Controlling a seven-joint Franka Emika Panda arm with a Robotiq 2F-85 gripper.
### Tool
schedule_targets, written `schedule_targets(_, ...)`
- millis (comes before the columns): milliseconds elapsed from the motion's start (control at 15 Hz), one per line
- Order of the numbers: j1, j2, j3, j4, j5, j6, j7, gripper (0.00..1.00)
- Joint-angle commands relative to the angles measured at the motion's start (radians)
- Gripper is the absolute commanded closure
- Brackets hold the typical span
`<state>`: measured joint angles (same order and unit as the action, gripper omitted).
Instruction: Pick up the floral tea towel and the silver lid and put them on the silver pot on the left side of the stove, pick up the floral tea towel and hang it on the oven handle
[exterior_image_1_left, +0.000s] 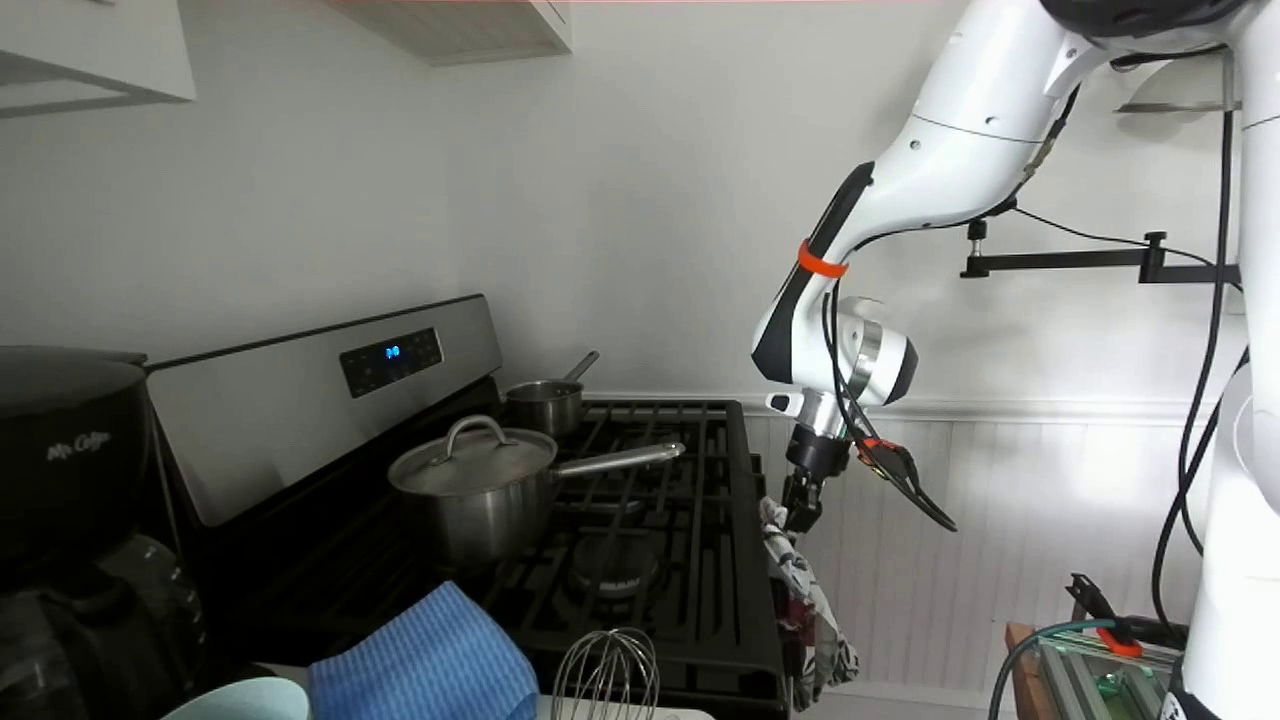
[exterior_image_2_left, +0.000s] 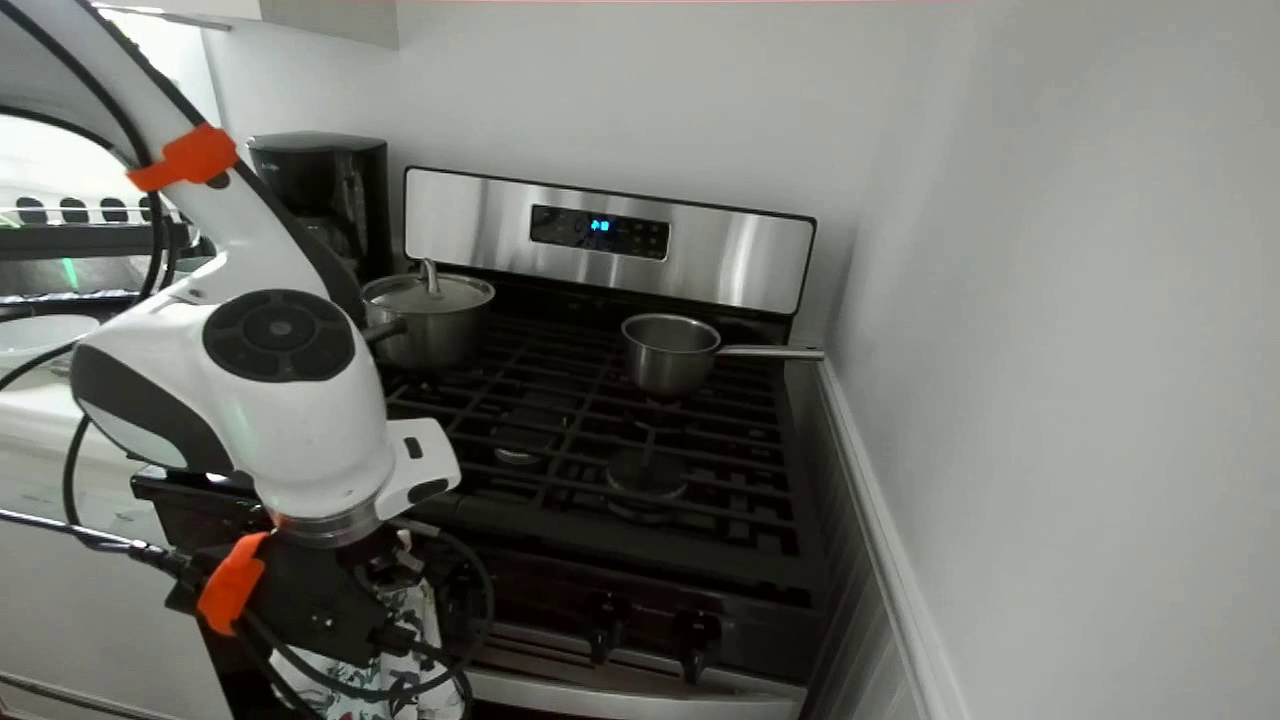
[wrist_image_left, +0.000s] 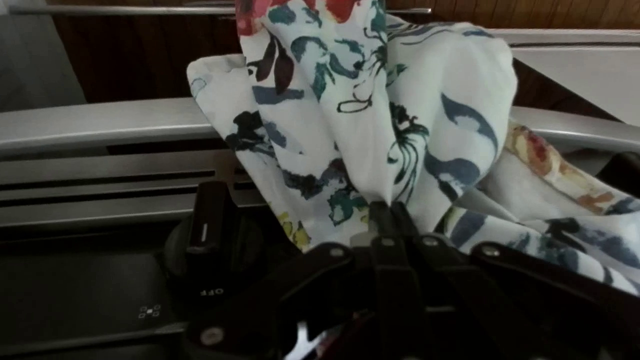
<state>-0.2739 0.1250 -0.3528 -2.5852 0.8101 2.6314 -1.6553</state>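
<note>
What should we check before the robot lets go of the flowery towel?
1. Gripper holding the floral towel: ok, shut on it.
2. Towel across the oven handle: ok, the wrist view shows it crossing over.
3. Towel secure enough to hang by itself: cannot tell.
4. Towel spread out neatly: not ok, it's bunched where it's gripped.
5. Lid on the bigger pot: ok, it's sitting on top.

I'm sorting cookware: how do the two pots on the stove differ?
The large pot wears a silver lid; the small pot is open. The large pot is wider than the small pot. The large pot's handle points toward the front of the stove, the small pot's toward the side wall. Both are silver and upright.
</note>
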Motion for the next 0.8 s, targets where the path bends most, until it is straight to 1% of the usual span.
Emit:
schedule_targets(0,-0.013,0.085,0.022,0.045,0.069,-0.003,-0.158,1.0)
schedule_targets(133,-0.017,0.12,0.028,0.06,0.085,-0.005,-0.203,1.0)
schedule_targets(467,-0.036,0.209,0.07,0.116,0.242,0.001,-0.307,1.0)
schedule_targets(733,-0.045,0.273,0.09,0.158,0.323,-0.009,-0.339,1.0)
